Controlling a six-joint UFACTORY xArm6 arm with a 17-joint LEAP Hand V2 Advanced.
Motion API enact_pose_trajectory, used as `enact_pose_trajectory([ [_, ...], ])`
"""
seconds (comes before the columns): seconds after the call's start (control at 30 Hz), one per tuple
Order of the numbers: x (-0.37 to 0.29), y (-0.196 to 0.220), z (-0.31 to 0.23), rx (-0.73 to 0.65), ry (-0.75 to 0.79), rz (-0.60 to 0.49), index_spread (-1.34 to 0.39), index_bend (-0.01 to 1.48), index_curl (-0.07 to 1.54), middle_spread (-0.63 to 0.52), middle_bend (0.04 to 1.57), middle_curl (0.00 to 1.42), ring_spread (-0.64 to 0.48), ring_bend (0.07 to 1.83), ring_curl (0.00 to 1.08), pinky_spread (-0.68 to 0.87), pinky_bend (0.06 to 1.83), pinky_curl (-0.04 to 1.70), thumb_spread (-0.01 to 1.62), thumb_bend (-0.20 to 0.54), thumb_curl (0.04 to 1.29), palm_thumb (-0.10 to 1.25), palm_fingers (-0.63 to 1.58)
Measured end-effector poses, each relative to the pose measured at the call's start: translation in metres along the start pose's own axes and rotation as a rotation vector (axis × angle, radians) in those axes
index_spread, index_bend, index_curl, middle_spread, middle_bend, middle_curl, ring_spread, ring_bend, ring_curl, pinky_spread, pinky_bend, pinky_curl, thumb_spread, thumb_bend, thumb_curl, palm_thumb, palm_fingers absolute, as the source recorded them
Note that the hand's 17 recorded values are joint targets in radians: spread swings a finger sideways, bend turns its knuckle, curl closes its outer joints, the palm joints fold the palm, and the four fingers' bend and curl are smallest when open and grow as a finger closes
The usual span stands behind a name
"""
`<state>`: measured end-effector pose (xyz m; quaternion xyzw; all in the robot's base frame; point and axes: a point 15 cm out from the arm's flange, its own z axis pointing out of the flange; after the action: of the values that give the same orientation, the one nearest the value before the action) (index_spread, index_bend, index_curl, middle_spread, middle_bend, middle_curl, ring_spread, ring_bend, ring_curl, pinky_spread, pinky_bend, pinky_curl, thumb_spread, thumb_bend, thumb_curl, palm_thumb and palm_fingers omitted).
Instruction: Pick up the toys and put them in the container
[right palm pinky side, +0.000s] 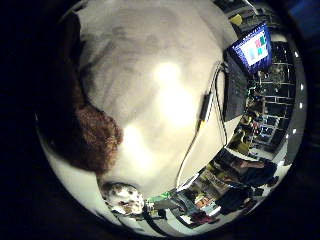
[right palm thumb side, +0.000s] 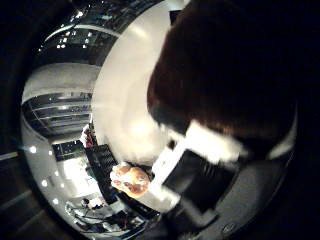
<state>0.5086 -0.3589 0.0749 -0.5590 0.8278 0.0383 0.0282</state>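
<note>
A brown furry plush toy (right palm thumb side: 235, 75) fills much of the thumb side view, pressed close to my palm. It also shows as a brown furry plush toy (right palm pinky side: 95, 140) at the edge of the little finger side view. My right hand (right palm thumb side: 200, 170) has white and black fingers curled in beside the plush. A small white toy with dark spots (right palm pinky side: 122, 197) lies near the edge of the white table (right palm pinky side: 165, 90). An orange and white toy (right palm thumb side: 131, 180) lies near the table's edge beside a dark slatted object (right palm thumb side: 102, 162). No container can be made out.
A lit laptop (right palm pinky side: 255, 47) stands on one side of the table. A dark adapter (right palm pinky side: 205, 107) lies on the tabletop. Shelves and room clutter surround the table.
</note>
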Motion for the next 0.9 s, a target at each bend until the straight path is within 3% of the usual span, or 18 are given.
enact_pose_trajectory([
  [0.1, -0.001, 0.004, -0.004, -0.014, -0.003, -0.015, -0.35, 0.63, 0.47, -0.13, 0.75, 0.50, -0.17, 0.94, 0.42, -0.25, 0.73, 0.31, 1.03, -0.018, 0.30, 0.51, 1.54],
  [0.23, -0.003, 0.015, -0.007, -0.050, -0.016, -0.028, -0.30, 0.85, 0.57, -0.13, 0.93, 0.56, -0.18, 1.09, 0.47, -0.32, 0.96, 0.40, 1.04, -0.006, 0.32, 0.58, 1.51],
  [0.3, -0.005, 0.019, -0.019, -0.061, -0.021, -0.034, -0.26, 0.98, 0.62, -0.12, 1.06, 0.60, -0.18, 1.22, 0.52, -0.30, 1.11, 0.48, 1.04, 0.013, 0.36, 0.70, 1.42],
  [0.5, -0.019, 0.034, -0.085, -0.051, -0.050, -0.037, -0.21, 1.11, 0.66, -0.11, 1.22, 0.62, -0.16, 1.36, 0.56, -0.24, 1.26, 0.61, 0.97, 0.023, 0.50, 0.96, 1.28],
  [0.63, -0.039, 0.034, -0.158, 0.048, -0.065, -0.050, -0.20, 1.13, 0.66, -0.09, 1.24, 0.62, -0.16, 1.38, 0.56, -0.23, 1.27, 0.64, 0.95, 0.000, 0.53, 0.99, 1.26],
  [0.9, -0.143, 0.073, -0.273, 0.127, -0.144, -0.196, -0.20, 1.15, 0.66, -0.09, 1.29, 0.60, -0.15, 1.42, 0.55, -0.20, 1.25, 0.71, 0.95, -0.014, 0.62, 1.02, 1.23],
])
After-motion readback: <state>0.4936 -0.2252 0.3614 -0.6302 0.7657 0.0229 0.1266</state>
